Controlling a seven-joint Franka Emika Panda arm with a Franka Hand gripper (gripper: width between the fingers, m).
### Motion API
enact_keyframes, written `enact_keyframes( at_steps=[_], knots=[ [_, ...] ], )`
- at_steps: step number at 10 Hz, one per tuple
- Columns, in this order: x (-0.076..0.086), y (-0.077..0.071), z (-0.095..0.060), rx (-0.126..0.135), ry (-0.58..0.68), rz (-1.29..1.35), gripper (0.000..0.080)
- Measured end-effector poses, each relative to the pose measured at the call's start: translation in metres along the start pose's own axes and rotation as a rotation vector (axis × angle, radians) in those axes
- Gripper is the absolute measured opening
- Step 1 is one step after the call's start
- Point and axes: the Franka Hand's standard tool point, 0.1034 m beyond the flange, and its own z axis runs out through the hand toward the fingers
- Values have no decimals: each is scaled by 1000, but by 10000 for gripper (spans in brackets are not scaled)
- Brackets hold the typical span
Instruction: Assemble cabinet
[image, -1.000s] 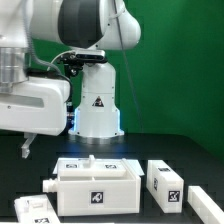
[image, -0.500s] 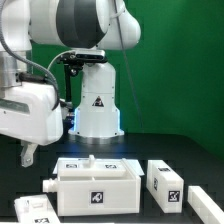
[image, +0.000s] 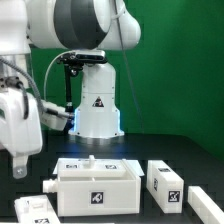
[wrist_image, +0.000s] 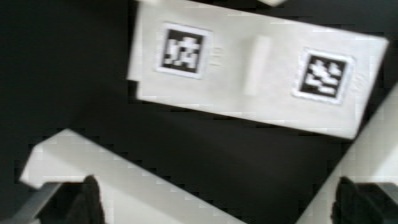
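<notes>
A: Where is your pincer just now?

B: My pincer (image: 17, 170) hangs above the table (image: 185, 155), well off the cabinet body (image: 95, 188) toward the exterior view's left. In the wrist view my fingers (wrist_image: 71, 202) stand wide apart with nothing gripped between them.

A: And the cabinet?

B: It is in loose parts. On the exterior view's left of the cabinet body, a low block (image: 32, 208) lies near its front corner. A thin piece (image: 48, 185) lies just beside its side wall. The cabinet body itself stands in front of my base (image: 97, 100). On its other side a tagged block (image: 165, 180) sits just beside it, and a further block (image: 207, 200) lies beyond that. Under my wrist lies a white panel (wrist_image: 249, 70) with two tags; I cannot tell which part it is.
</notes>
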Motion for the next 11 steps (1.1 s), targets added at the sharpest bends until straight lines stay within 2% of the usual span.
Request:
enact_keyframes(
  at_steps=[3, 5, 11],
  knots=[
    [-17, -12, 13, -9, -3, 43, 649],
    [-27, -16, 25, -26, -6, 22, 649],
    [-30, -12, 49, -60, -14, 9, 649]
  ],
)
